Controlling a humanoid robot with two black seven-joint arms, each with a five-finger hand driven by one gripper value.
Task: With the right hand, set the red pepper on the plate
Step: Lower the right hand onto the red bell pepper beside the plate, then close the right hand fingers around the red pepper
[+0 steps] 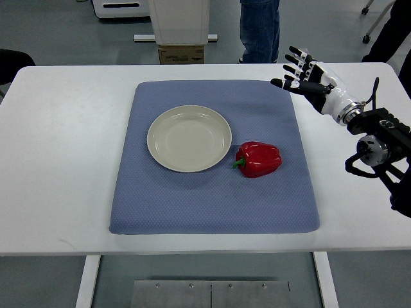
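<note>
The red pepper (258,159) lies on the blue mat (192,205) mid-table, just beside the empty plate (189,138). The right hand (307,77) hovers near the mat's far right corner, fingers spread, holding nothing; it should descend over the pepper's body and close evenly

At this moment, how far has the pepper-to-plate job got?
Nothing is done yet: the red pepper lies on the blue mat, just right of the empty plate. In hand: nothing; the right hand is open above the mat's far right corner, well away from the pepper. Left: reach, grasp, lift, and place it on the plate.
</note>
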